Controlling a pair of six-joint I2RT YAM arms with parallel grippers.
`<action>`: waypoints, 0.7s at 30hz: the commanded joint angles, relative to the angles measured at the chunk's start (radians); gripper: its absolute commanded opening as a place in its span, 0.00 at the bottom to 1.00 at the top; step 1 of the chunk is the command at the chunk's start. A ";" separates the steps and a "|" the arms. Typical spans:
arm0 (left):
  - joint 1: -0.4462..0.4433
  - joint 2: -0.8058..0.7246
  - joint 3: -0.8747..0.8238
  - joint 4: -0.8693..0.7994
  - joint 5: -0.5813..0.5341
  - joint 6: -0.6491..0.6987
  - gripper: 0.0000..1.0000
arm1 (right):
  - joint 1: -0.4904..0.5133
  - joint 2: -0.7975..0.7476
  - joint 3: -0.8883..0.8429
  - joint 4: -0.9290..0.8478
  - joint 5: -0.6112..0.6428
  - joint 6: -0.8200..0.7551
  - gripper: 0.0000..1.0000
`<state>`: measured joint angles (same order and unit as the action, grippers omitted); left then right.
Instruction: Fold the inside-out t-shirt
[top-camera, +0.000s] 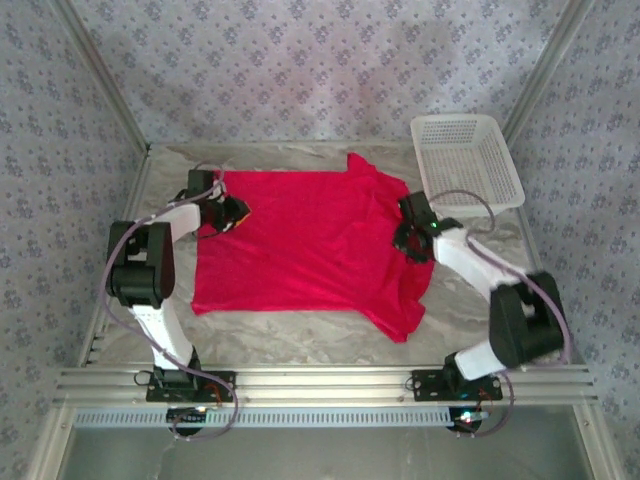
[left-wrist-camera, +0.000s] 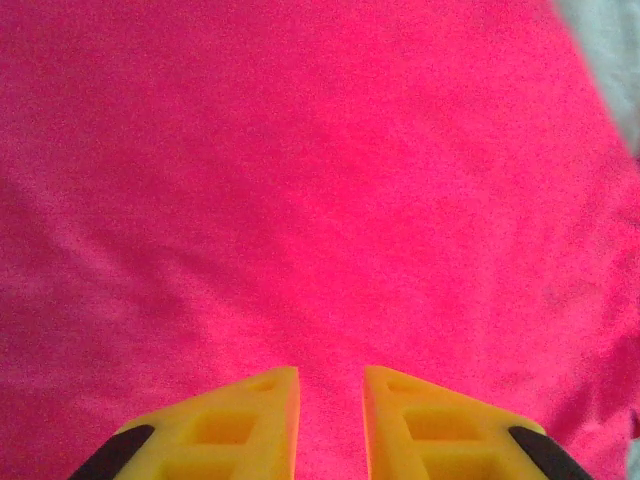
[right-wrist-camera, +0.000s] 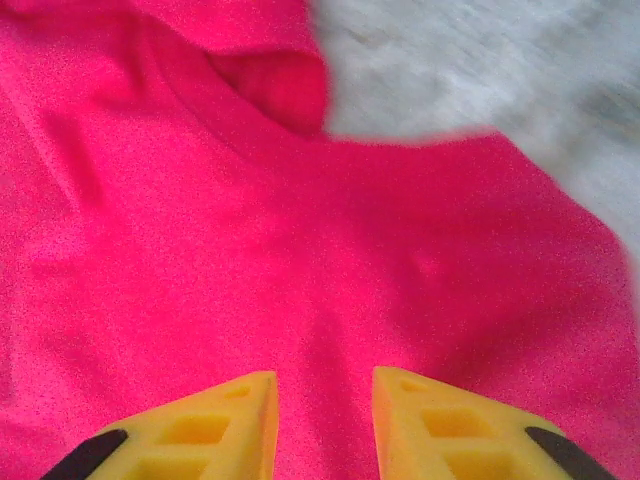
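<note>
T-shirt (top-camera: 310, 240) lies spread flat on the counter (top-camera: 300, 335), just left of the basket (top-camera: 465, 160). Left tool (top-camera: 232, 210) sits over the shirt edge farthest from the basket and right tool (top-camera: 408, 238) over the collar end nearest it, both with fingers slightly apart and nothing pinched. I'd lower both evenly, pinch every layer at the edge, and lift together so the fold comes out square.

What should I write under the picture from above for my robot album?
The left arm and right arm reach onto a red t-shirt spread on the table, white basket nearby.
</note>
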<state>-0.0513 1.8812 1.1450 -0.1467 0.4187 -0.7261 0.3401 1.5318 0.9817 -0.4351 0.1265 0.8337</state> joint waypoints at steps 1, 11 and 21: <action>0.063 0.015 -0.059 0.026 0.043 -0.019 0.25 | -0.005 0.148 0.075 0.051 -0.058 -0.104 0.30; 0.218 -0.098 -0.223 -0.009 -0.048 0.022 0.29 | 0.197 0.025 -0.222 0.002 0.099 0.159 0.36; 0.060 -0.156 -0.044 -0.150 -0.137 0.094 0.29 | 0.193 0.115 0.232 -0.089 0.206 -0.156 0.61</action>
<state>0.0677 1.7649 1.0252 -0.2268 0.3279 -0.6861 0.5823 1.5646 1.0615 -0.5159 0.2741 0.8204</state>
